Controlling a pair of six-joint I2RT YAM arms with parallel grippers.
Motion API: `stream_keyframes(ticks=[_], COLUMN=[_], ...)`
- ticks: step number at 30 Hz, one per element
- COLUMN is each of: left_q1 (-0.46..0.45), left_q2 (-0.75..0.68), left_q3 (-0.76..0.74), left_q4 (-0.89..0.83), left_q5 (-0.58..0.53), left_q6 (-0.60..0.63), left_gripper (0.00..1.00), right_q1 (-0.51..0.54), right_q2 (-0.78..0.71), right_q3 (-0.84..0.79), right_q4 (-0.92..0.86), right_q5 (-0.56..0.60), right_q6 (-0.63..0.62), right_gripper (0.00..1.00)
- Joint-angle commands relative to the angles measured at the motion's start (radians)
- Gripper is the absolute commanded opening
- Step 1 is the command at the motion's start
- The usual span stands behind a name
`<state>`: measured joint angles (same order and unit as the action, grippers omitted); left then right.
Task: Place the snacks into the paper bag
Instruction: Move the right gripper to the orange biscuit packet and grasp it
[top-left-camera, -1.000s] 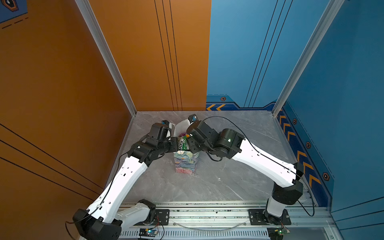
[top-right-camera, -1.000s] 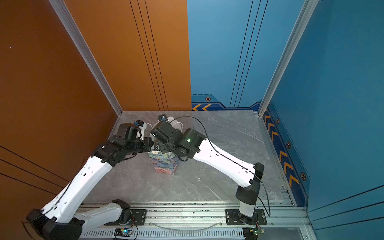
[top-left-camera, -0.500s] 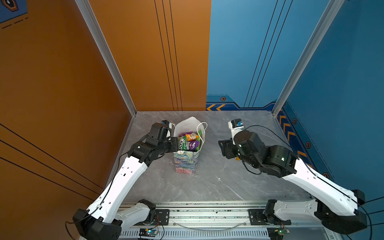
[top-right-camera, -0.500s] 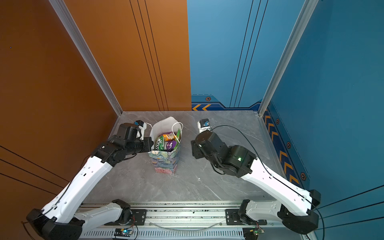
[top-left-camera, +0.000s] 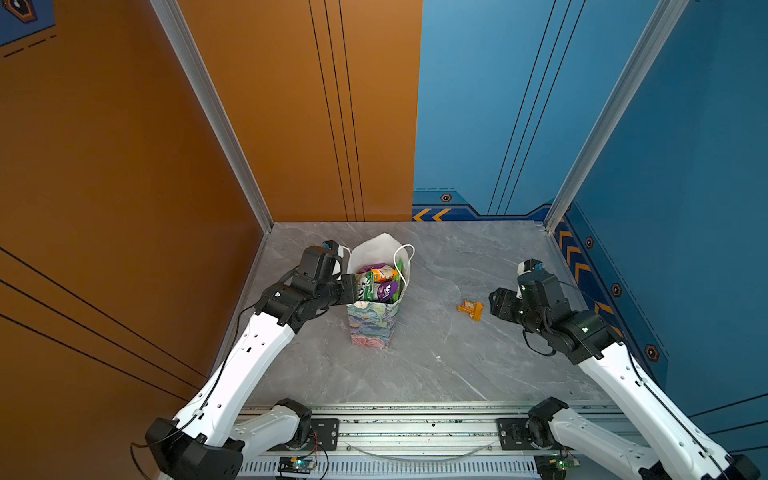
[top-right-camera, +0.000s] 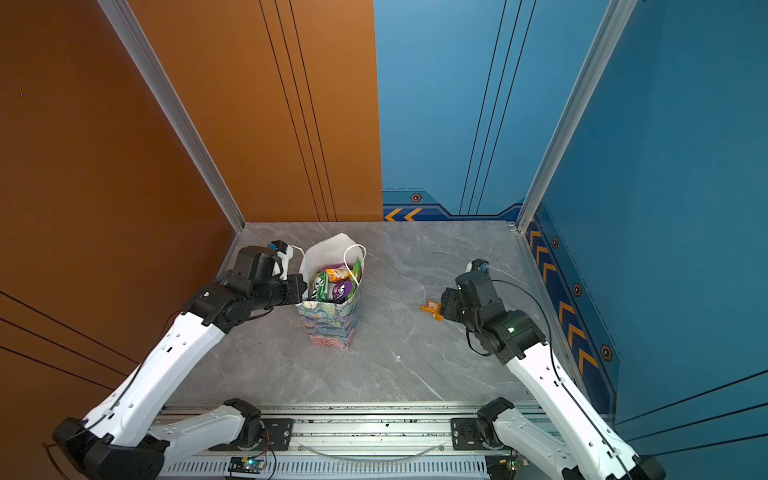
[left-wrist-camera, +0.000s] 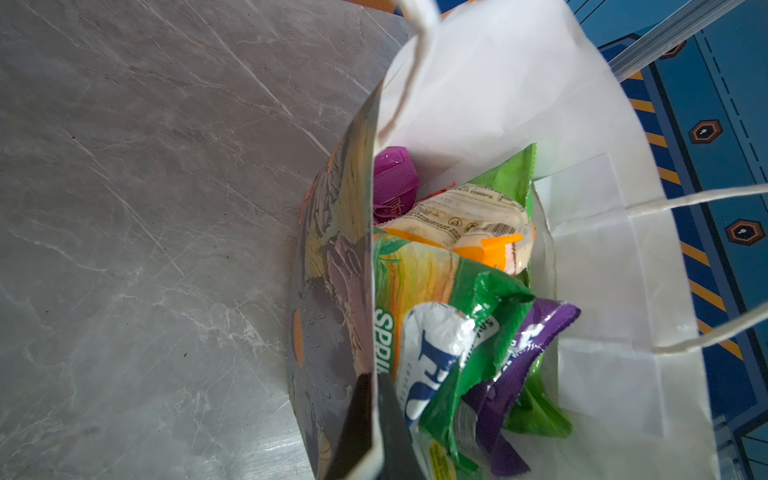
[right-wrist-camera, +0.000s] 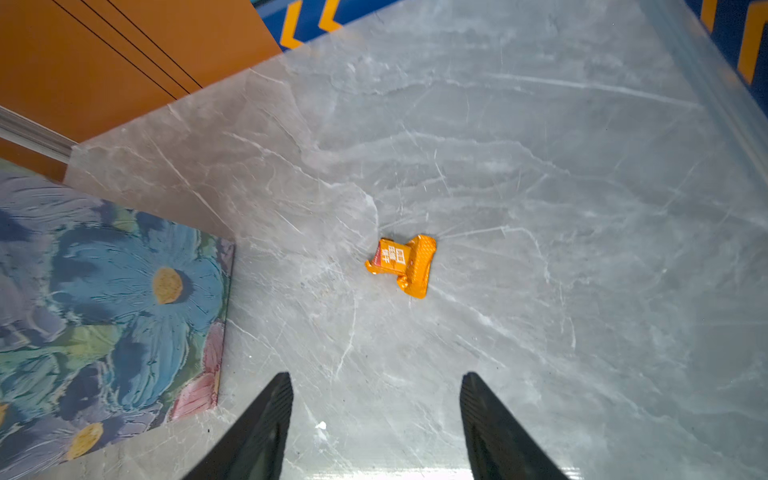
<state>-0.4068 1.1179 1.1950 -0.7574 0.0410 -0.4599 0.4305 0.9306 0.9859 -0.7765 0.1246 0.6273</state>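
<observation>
The right gripper (right-wrist-camera: 376, 376) stands open and empty over the counter (right-wrist-camera: 582, 249); straight ahead lies a small orange packet (right-wrist-camera: 401, 264), crumpled, its long axis seemingly crosswise to the approach; beyond, the paper bag (top-left-camera: 374, 328) holds the other snacks (left-wrist-camera: 457, 332); the left gripper (left-wrist-camera: 374, 378) pinches its rim.
</observation>
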Motion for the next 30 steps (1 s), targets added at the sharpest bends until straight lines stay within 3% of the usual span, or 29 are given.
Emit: stream_keyframes(ticks=[1, 10, 14, 30], left_q1=[-0.002, -0.003, -0.002, -0.001], left_q2=[-0.047, -0.049, -0.045, -0.04], left_q3=[0.009, 0.01, 0.01, 0.009], left_q4=[0.061, 0.061, 0.061, 0.061], left_q5=[-0.018, -0.016, -0.016, -0.02], left_q6=[0.023, 0.023, 0.023, 0.024], left_gripper=[0.02, 0.02, 0.02, 0.02], right_q1=[-0.051, -0.137, -0.139, -0.052], right_q2=[0.026, 0.173, 0.226, 0.492], right_q3=[-0.054, -0.132, -0.14, -0.052], right_q4=[0.058, 0.145, 0.179, 0.254], right_q5=[-0.106, -0.161, -0.17, -0.049], right_q6=[0.002, -0.028, -0.02, 0.018], right_gripper=[0.68, 0.72, 0.79, 0.8])
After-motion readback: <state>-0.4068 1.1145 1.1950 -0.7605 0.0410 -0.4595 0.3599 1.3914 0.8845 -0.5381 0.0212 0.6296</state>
